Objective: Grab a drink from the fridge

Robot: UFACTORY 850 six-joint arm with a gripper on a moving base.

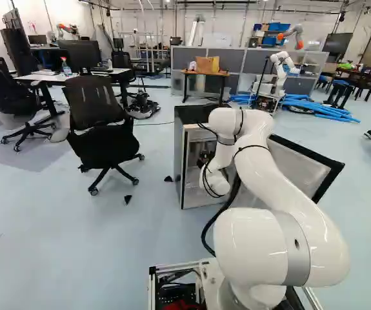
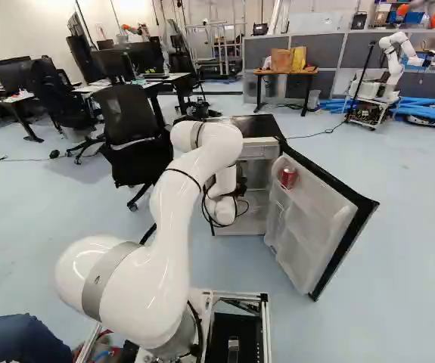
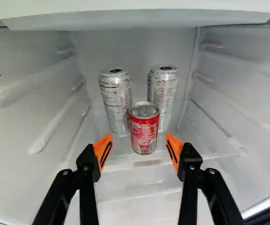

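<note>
Your orange-padded end effector (image 3: 139, 152) stands spread, grasping nothing; the short red cylindrical can (image 3: 144, 129) sits just ahead, between its fingertips' lines. Advance off-centre and one finger could topple it against the tall silver cans (image 3: 116, 101) behind.

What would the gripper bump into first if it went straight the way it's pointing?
Probably the red can: it stands ahead, between the lines of the gripper's open fingers, in front of two silver cans. How far off it is, I can't tell.
</note>
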